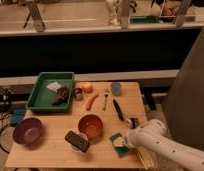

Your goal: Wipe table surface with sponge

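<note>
The table surface (55, 150) is a pale-wood top filling the lower left of the camera view. The sponge (116, 140), teal with a pale yellow part, lies flat on it near the front right, just right of the orange bowl (90, 125). My gripper (126, 143) is at the end of the white arm that comes in from the lower right. It sits right against the sponge's right side. The arm's end covers where the two meet.
A black block (77, 141) lies left of the sponge and a purple bowl (28, 131) at the front left. The green tray (34, 93) stands at the back left. A carrot (91, 101), fork (105, 99), knife (118, 110) and blue cup (116, 89) occupy the middle and back.
</note>
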`<state>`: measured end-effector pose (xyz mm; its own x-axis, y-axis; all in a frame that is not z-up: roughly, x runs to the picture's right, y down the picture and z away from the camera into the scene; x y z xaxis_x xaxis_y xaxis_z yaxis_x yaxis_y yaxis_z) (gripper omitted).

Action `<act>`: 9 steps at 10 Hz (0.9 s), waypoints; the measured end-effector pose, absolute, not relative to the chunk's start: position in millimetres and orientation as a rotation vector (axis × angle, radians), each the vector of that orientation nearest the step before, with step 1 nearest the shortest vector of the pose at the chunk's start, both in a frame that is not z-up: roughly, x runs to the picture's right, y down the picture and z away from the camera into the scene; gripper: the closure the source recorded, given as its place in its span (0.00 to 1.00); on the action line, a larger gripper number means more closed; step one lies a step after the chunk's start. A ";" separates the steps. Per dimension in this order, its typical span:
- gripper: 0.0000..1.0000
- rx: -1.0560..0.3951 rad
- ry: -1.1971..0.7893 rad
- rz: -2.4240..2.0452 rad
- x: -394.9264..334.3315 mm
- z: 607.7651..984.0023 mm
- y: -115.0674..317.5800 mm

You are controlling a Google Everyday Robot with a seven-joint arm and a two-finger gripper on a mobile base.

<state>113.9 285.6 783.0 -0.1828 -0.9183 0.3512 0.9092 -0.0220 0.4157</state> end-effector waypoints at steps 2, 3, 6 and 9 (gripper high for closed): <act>1.00 0.034 -0.636 -1.633 115.3 788.7 281.3; 1.00 0.048 -0.644 -1.636 108.5 792.1 277.4; 1.00 0.088 -0.689 -1.664 66.4 793.8 270.1; 1.00 0.089 -0.733 -1.693 49.3 789.7 273.9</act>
<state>49.3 273.9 789.7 -0.2699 -0.9062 0.3256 0.8576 -0.0725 0.5092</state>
